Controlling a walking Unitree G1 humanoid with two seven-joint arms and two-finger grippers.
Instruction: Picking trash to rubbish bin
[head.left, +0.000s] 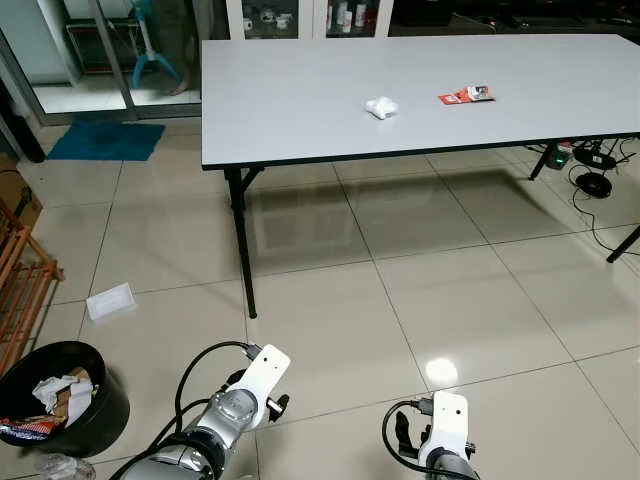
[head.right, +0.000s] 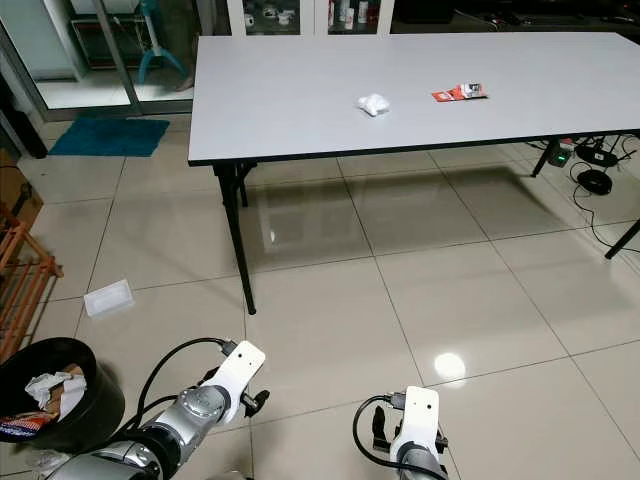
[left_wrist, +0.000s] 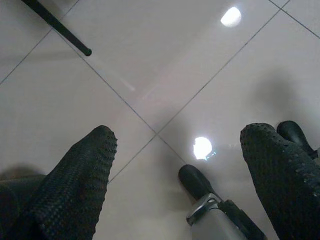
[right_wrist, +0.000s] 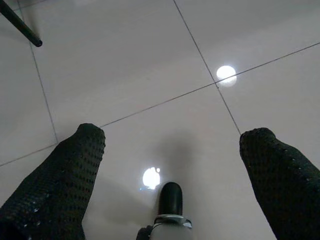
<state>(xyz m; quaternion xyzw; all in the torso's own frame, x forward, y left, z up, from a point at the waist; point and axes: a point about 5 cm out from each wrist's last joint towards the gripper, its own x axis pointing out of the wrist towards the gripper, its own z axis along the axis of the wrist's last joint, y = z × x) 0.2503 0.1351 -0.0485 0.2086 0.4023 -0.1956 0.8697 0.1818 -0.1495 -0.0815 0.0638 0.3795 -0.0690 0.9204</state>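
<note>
A crumpled white paper ball (head.left: 381, 106) and a red wrapper (head.left: 466, 95) lie on the white table (head.left: 300, 90) far ahead. A flat white packet (head.left: 110, 300) rests on the floor tiles to the left. The black rubbish bin (head.left: 105, 420) stands at the lower left and holds paper and wrappers. My left arm (head.left: 255, 385) and right arm (head.left: 445, 430) hang low over the tiles. Left gripper (left_wrist: 180, 135) is open with only floor between its fingers. Right gripper (right_wrist: 174, 133) is open too, above bare tile.
The table's black folding leg (head.left: 243, 240) stands ahead on the left. A wooden rack (head.left: 20, 280) is at the far left and a blue mat (head.left: 105, 140) lies by the glass door. Cables (head.left: 595, 170) trail at the right. Clear plastic (head.left: 60, 467) lies beside the bin.
</note>
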